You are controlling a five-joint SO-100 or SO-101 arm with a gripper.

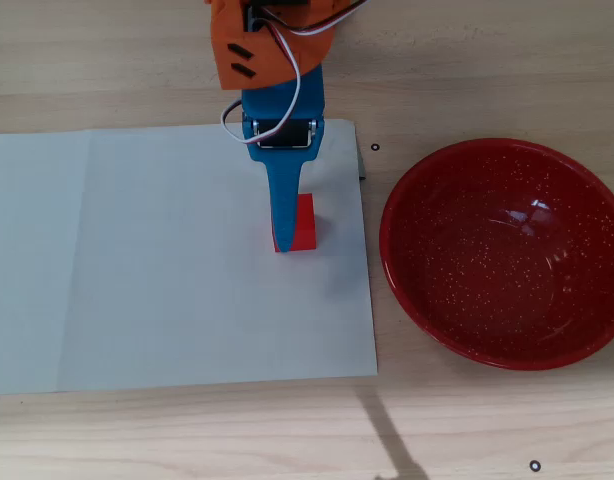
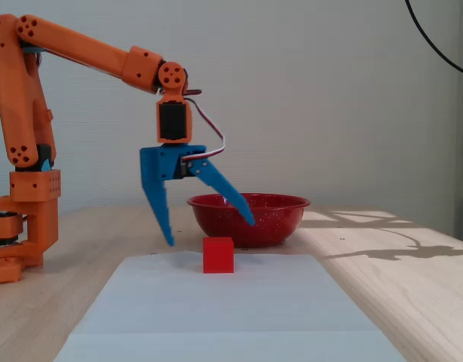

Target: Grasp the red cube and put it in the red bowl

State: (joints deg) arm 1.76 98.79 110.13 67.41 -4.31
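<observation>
From the side, the blue gripper is hanging with its jaws spread wide open, tips just above the red cube and not touching it, one finger off to the left and the other angling right in front of the red bowl. The overhead view isn't showing that gap at all: there the gripper is looking like one blue blade covering the left half of the cube. The cube's a small plain matte red block, sitting near the right edge of a white paper sheet. The bowl is resting on the wooden table just beside the sheet, glossy red with white speckles.
</observation>
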